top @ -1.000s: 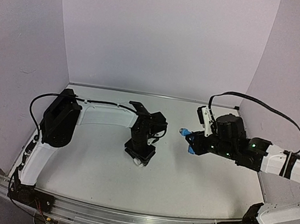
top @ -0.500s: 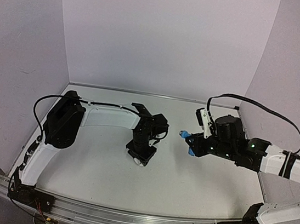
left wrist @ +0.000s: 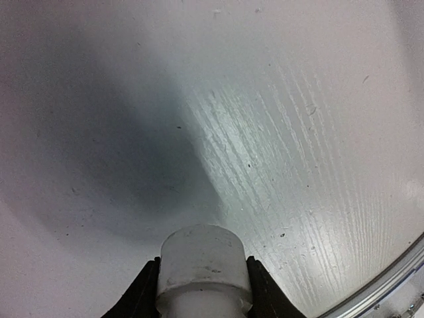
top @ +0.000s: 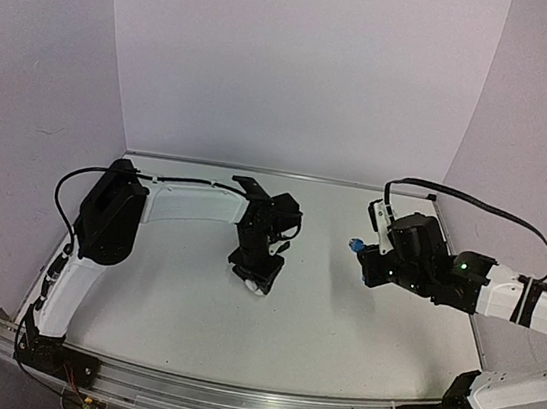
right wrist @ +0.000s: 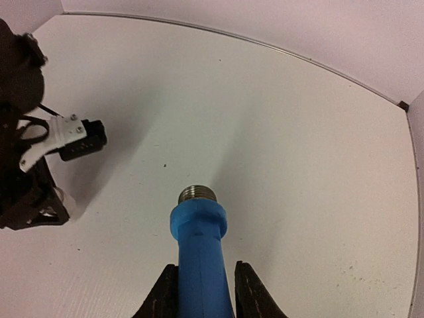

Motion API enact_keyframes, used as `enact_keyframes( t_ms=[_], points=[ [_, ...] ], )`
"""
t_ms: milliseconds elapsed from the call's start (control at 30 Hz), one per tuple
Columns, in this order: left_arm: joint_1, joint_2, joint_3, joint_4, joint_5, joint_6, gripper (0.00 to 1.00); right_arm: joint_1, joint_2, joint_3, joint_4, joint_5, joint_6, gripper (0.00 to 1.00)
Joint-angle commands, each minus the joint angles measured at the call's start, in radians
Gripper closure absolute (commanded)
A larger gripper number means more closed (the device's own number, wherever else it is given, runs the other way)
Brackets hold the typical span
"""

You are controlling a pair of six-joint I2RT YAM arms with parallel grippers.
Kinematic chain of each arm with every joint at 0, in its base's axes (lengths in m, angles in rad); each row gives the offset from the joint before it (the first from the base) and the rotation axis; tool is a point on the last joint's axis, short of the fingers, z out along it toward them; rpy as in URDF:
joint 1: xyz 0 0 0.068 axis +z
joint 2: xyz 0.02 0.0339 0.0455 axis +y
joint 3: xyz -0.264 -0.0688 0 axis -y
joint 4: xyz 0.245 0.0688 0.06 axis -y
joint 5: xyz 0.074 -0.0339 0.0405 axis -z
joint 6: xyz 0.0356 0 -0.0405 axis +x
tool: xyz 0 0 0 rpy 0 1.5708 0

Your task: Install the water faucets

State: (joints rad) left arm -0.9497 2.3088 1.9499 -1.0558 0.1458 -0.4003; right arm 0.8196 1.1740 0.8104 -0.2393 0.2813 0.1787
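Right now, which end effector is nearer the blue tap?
Right. The right end effector grips the blue tap itself; the left end effector is across the table, holding the white fitting.

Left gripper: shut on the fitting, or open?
Shut on the fitting: the left gripper fingers press both its sides.

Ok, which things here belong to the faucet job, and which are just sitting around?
Job things:
bright-blue plastic tap with a silvery threaded end, clamped in the right gripper
short white cylindrical pipe fitting, clamped in the left gripper

Not part of it (fixtures only):
white table top
aluminium rail at the near edge
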Motion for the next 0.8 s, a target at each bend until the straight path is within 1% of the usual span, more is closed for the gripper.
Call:
enact_keyframes(
  t_ms=[0, 67, 167, 233, 300, 367, 467, 533, 633, 700, 733, 767],
  points=[
    [0.077, -0.202, -0.015, 0.054, 0.132, -0.03, 1.0, -0.001, -0.023, 0.07, -0.028, 0.153, -0.105, 1.0],
    [0.117, -0.262, -0.058, 0.094, 0.205, -0.048, 1.0, -0.001, -0.015, 0.089, -0.028, 0.162, -0.158, 1.0],
    [0.168, -0.361, -0.151, 0.172, 0.345, -0.092, 1.0, -0.002, 0.019, 0.137, -0.02, 0.181, -0.291, 1.0],
    [0.195, -0.417, -0.181, 0.206, 0.426, -0.114, 1.0, -0.003, 0.051, 0.185, -0.01, 0.183, -0.358, 1.0],
    [0.212, -0.465, -0.211, 0.23, 0.52, -0.146, 1.0, -0.005, 0.074, 0.217, 0.027, 0.161, -0.436, 1.0],
    [0.231, -0.517, -0.263, 0.282, 0.634, -0.2, 1.0, -0.005, 0.092, 0.238, 0.087, 0.098, -0.515, 1.0],
    [0.245, -0.588, -0.381, 0.395, 0.76, -0.34, 1.0, -0.007, 0.108, 0.238, 0.183, -0.012, -0.676, 1.0],
    [0.246, -0.631, -0.452, 0.469, 0.821, -0.44, 1.0, -0.007, 0.124, 0.238, 0.237, -0.052, -0.756, 1.0],
    [0.25, -0.686, -0.497, 0.522, 0.873, -0.562, 1.0, -0.008, 0.16, 0.235, 0.317, -0.084, -0.836, 1.0],
    [0.251, -0.726, -0.533, 0.576, 0.895, -0.643, 1.0, -0.008, 0.185, 0.239, 0.341, -0.111, -0.881, 1.0],
    [0.25, -0.75, -0.569, 0.631, 0.908, -0.714, 1.0, -0.008, 0.194, 0.241, 0.348, -0.126, -0.901, 1.0],
    [0.25, -0.783, -0.618, 0.743, 0.928, -0.813, 1.0, -0.009, 0.203, 0.24, 0.359, -0.141, -0.921, 1.0]
  ],
)
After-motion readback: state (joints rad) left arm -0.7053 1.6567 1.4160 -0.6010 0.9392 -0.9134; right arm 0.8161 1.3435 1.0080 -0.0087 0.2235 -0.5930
